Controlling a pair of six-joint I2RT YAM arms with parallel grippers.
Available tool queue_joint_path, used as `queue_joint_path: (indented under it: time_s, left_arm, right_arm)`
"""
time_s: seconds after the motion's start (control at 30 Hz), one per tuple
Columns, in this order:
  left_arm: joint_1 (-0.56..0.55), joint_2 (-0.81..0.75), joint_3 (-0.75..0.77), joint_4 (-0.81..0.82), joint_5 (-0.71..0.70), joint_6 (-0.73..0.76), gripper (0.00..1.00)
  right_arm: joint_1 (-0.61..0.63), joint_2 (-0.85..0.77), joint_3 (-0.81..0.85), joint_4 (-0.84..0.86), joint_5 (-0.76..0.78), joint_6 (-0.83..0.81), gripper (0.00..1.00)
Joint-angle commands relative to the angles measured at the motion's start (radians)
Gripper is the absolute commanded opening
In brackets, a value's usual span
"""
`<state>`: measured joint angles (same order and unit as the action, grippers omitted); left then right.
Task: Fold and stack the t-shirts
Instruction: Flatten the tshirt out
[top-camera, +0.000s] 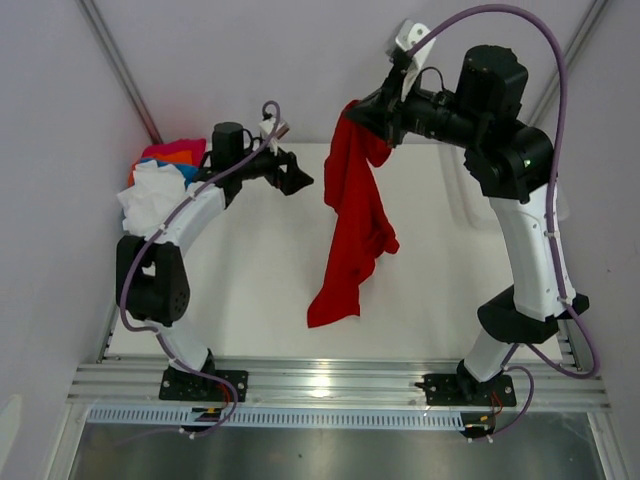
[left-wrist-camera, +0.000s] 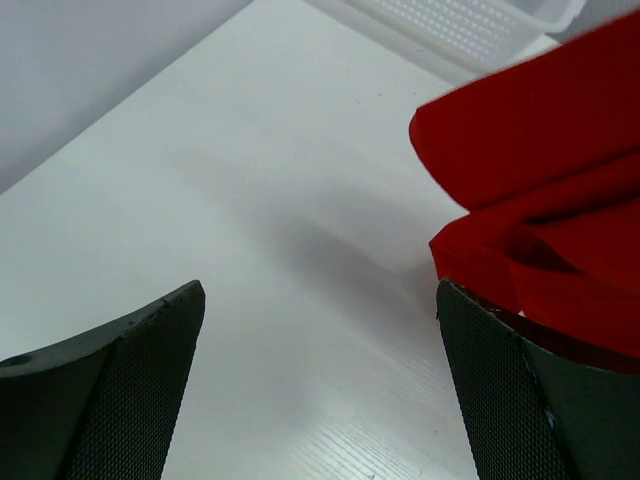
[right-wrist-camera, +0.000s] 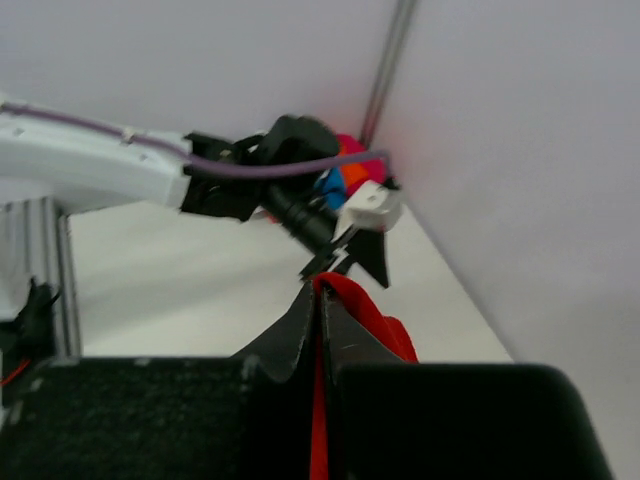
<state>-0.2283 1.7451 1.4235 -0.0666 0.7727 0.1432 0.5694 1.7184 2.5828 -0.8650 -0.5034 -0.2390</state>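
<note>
Grips the red t-shirt (top-camera: 355, 220) with the right end effector (top-camera: 380, 108), jaws pinched shut on a bunch of cloth at its top end. Holds it raised over the far middle of the bench (top-camera: 250, 290), hanging long and crumpled, lower end trailing toward the near side; cannot tell whether that end touches the bench top. Shows, in the right wrist view, a thin red strip of the same cloth caught between the closed jaws.

Has the left end effector (top-camera: 292, 176) open, jaws spread wide, just left of the hanging red cloth and apart from it. Shows, in the left wrist view, both dark jaws low in frame with bare bench between them, red folds just beyond the right-hand jaw, and a white mesh basket (left-wrist-camera: 470, 30) at the far edge.

Has the other t-shirts (top-camera: 160, 185) heaped at the far left corner of the bench: white nearest, pink and orange behind, a bit of blue between.
</note>
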Motion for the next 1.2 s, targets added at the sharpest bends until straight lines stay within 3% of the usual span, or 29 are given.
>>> queue_joint_path:
  time_s: [0.0, 0.07, 0.2, 0.33, 0.5, 0.53, 0.63, 0.9, 1.07, 1.1, 1.17]
  left_arm:
    - [0.063, -0.079, 0.014, 0.054, -0.016, -0.089, 0.99]
    - [0.082, -0.076, 0.037, 0.021, 0.003, -0.058, 0.99]
    - [0.083, -0.047, 0.069, -0.097, 0.231, 0.029, 0.99]
    - [0.083, 0.016, 0.129, -0.208, 0.401, 0.128, 0.99]
    - [0.083, 0.112, 0.294, -0.578, 0.574, 0.338, 0.99]
    - [0.083, 0.146, 0.375, -0.658, 0.612, 0.446, 0.99]
    - [0.084, 0.183, 0.477, -0.936, 0.613, 0.627, 0.99]
    - [0.106, 0.159, 0.477, -1.505, 0.62, 1.163, 0.99]
    - [0.106, 0.077, 0.35, -1.442, 0.551, 1.092, 0.99]
    - [0.106, 0.024, 0.281, -1.368, 0.521, 0.928, 0.99]
    - [0.1, -0.065, 0.128, -1.022, 0.472, 0.712, 0.99]
  right_arm:
    - [0.055, -0.013, -0.007, -0.063, -0.208, -0.074, 0.0]
    - [0.086, -0.011, -0.021, -0.129, -0.245, -0.14, 0.0]
    - [0.185, -0.006, -0.032, -0.303, -0.319, -0.278, 0.0]
    - [0.198, -0.019, -0.039, -0.385, -0.357, -0.356, 0.0]
    - [0.193, -0.04, -0.001, -0.489, -0.371, -0.427, 0.0]
    - [0.19, -0.042, 0.02, -0.499, -0.356, -0.43, 0.0]
    - [0.169, -0.065, 0.036, -0.485, -0.313, -0.412, 0.0]
    - [-0.008, -0.085, 0.025, -0.37, -0.331, -0.327, 0.0]
    - [-0.02, -0.072, 0.022, -0.345, -0.294, -0.313, 0.0]
    - [-0.029, -0.069, 0.019, -0.329, -0.282, -0.309, 0.0]
    - [-0.039, -0.065, 0.011, -0.309, -0.273, -0.289, 0.0]
